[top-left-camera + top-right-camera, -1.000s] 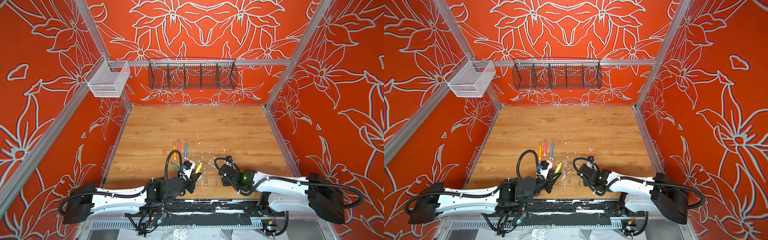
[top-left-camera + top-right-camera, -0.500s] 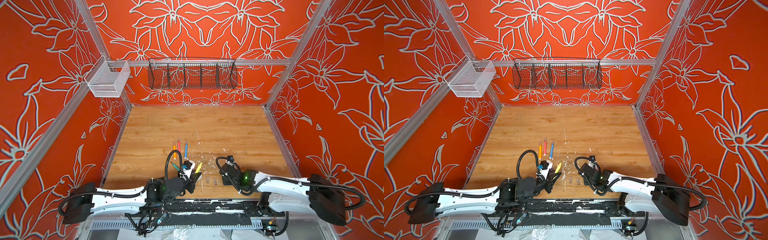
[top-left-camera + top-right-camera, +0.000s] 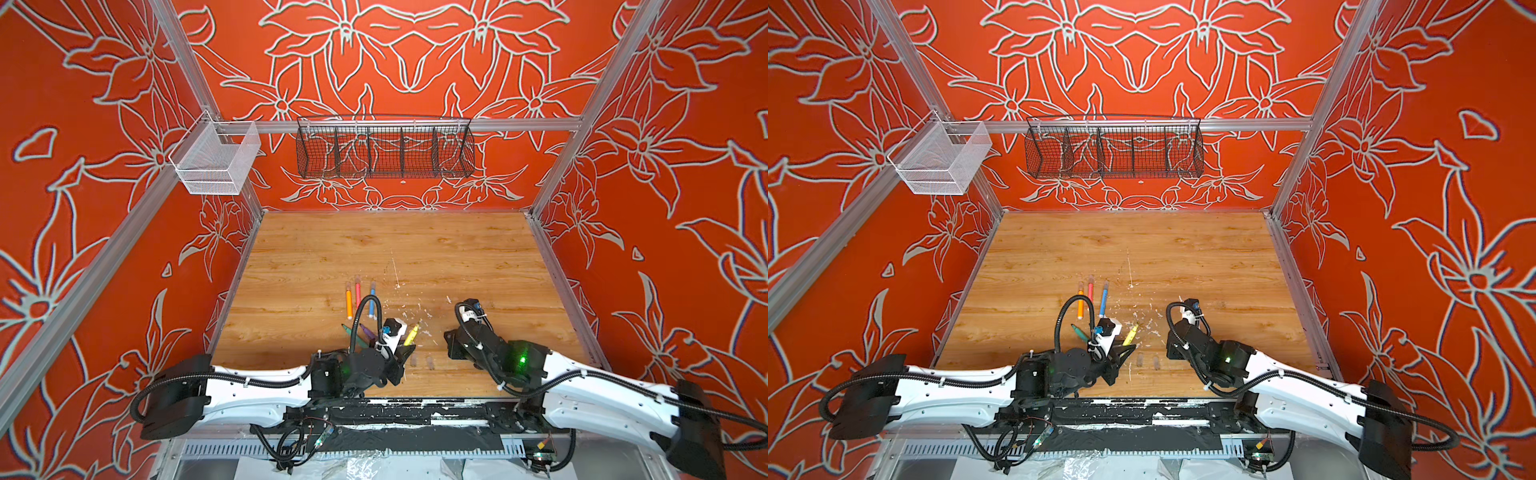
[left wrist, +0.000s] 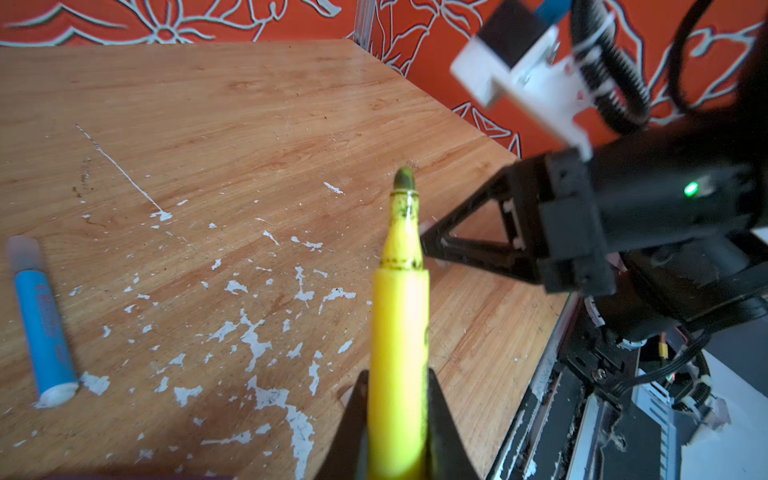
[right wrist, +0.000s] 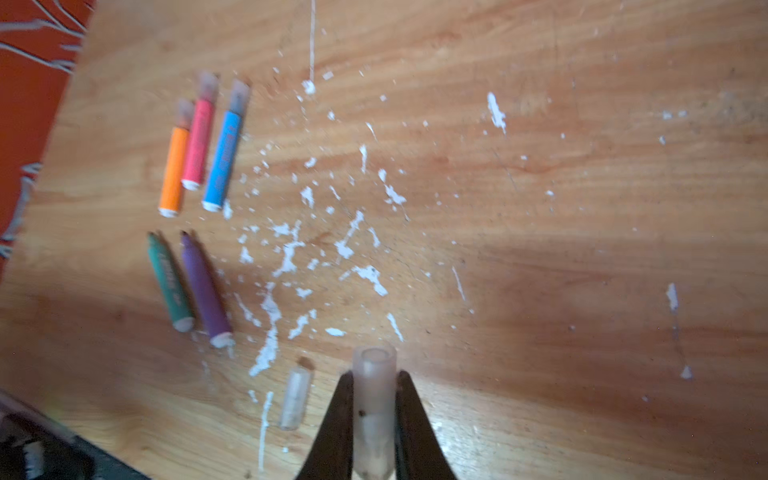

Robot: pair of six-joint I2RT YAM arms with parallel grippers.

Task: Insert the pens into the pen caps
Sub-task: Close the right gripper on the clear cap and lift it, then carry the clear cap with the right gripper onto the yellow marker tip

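Though both top views hide it, the right hand (image 5: 374, 376) pinches a cap (image 5: 374, 409).

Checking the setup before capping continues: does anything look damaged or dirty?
Yes. White flecks scatter across the wooden table, like chipped paint, and the yellow pen in the left gripper has a dark, smudged tip.

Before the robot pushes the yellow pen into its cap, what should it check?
1. Grip of the left jaws on the yellow pen: ok.
2. Bare pen tip sticking out past them: ok.
3. Grip of the right jaws on the held cap: ok.
4. Its open mouth facing outward: ok.
5. That mouth lined up with the pen tip: not ok, they're apart.
6. Nearby loose cap not touching the right jaws: ok.
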